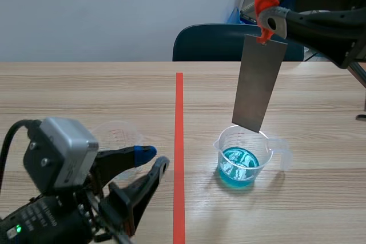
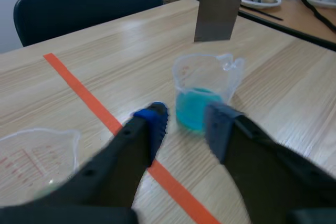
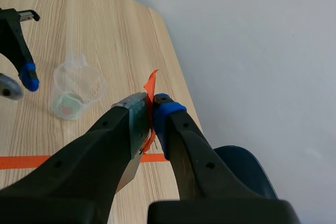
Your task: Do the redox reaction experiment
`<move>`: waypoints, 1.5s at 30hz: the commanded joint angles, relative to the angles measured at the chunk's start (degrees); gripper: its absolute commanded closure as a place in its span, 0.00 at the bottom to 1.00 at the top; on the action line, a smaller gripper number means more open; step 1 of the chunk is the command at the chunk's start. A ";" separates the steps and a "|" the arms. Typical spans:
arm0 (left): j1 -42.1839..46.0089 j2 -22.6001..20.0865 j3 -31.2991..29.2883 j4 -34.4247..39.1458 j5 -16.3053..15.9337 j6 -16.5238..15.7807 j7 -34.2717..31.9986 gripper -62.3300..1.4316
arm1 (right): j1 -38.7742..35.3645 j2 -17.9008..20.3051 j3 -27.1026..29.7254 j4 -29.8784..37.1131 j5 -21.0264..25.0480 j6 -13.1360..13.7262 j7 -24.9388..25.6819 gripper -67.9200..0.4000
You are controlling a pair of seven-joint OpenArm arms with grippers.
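On my table (image 1: 86, 95) I see the right tool (image 1: 267, 24) clenched on the top of the grey plate (image 1: 258, 81), which hangs slightly tilted just above the blue cup (image 1: 243, 155) without touching it, while the left tool (image 1: 154, 158) sits released beside the other cup (image 1: 117, 132), across the red line (image 1: 179, 141).

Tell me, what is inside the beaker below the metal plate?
Blue liquid fills the lower part of the beaker. The plate hangs above the rim, not inside. Whether anything lies under the liquid cannot be seen.
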 commanded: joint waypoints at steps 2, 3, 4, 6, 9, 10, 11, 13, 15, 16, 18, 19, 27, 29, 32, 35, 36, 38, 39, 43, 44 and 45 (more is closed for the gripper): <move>-3.30 2.82 0.15 0.09 0.22 -0.13 0.28 0.93 | 0.52 0.87 1.38 0.66 1.05 0.35 0.70 0.98; -4.52 3.72 0.37 -0.83 0.22 -0.13 0.28 0.93 | 0.52 0.87 1.38 0.66 1.05 0.35 0.70 0.98; -5.90 4.59 0.76 -2.05 0.22 -0.13 0.33 0.93 | 0.52 0.87 1.38 0.66 1.05 0.35 0.70 0.98; -9.01 6.29 1.75 -5.03 0.15 -0.42 1.60 0.93 | 0.52 0.87 1.38 0.66 1.05 0.35 0.70 0.98; -13.49 8.81 3.37 -9.90 0.00 -0.83 3.02 0.93 | 0.52 0.87 1.38 0.66 1.05 0.35 0.70 0.98; -14.75 9.68 3.80 -11.43 0.00 -1.29 3.06 0.93 | 0.52 0.87 1.38 0.66 1.05 0.35 0.70 0.98; -16.00 10.56 4.20 -12.83 0.00 -1.70 3.06 0.93 | 0.52 0.87 1.38 0.66 1.05 0.35 0.70 0.98; -18.08 12.33 4.94 -15.21 0.00 -1.99 3.06 0.93 | 0.52 0.87 1.38 0.66 1.05 0.35 0.70 0.98; -19.82 13.97 5.51 -17.20 0.00 -2.34 3.08 0.93 | 0.52 0.87 1.38 0.66 1.05 0.35 0.70 0.98; -20.57 14.67 5.68 -18.08 0.00 -2.84 3.17 0.93 | 0.52 0.87 1.38 0.66 1.05 0.35 0.70 0.98; -21.94 16.09 6.16 -19.58 -0.02 -3.26 3.28 0.93 | 0.52 0.87 1.38 0.66 1.05 0.35 0.70 0.98; -22.49 16.70 6.38 -20.13 0.00 -3.32 3.28 0.93 | 0.52 0.87 1.38 0.66 1.05 0.35 0.70 0.98; -25.62 19.69 8.61 -23.54 0.02 -4.46 3.28 0.93 | 0.52 0.74 1.38 0.66 1.05 0.35 0.70 0.98; -25.73 19.98 8.87 -23.76 0.09 -4.61 3.26 0.93 | 0.52 0.74 1.38 0.66 1.05 0.35 0.70 0.98; -25.77 20.79 9.07 -23.78 0.24 -4.61 3.26 0.93 | 0.52 0.74 1.38 0.66 1.05 0.35 0.70 0.98; -25.77 21.27 9.07 -23.78 0.68 -4.59 3.26 0.93 | 0.52 0.74 1.38 0.66 1.05 0.35 0.70 0.98; -25.75 21.27 9.07 -23.78 0.90 -4.59 3.26 0.93 | 0.52 0.74 1.38 0.66 1.05 0.35 0.70 0.98; -25.75 21.24 9.07 -23.80 0.87 -4.59 3.26 0.93 | 0.52 0.74 1.38 0.66 1.05 0.35 0.70 0.98; -25.73 21.22 9.07 -23.80 0.87 -4.59 3.26 0.93 | 0.52 0.74 1.38 0.66 1.05 0.35 0.70 0.98; -25.73 21.22 9.07 -23.80 0.87 -4.59 3.26 0.93 | 0.52 0.74 1.38 0.66 1.05 0.35 0.70 0.98; -25.70 21.22 9.07 -23.80 0.87 -4.59 3.26 0.93 | 0.52 0.74 1.38 0.66 1.05 0.35 0.70 0.98; -25.70 21.22 9.07 -23.80 0.83 -4.59 3.26 0.93 | 0.52 0.74 1.38 0.66 1.05 0.35 0.70 0.98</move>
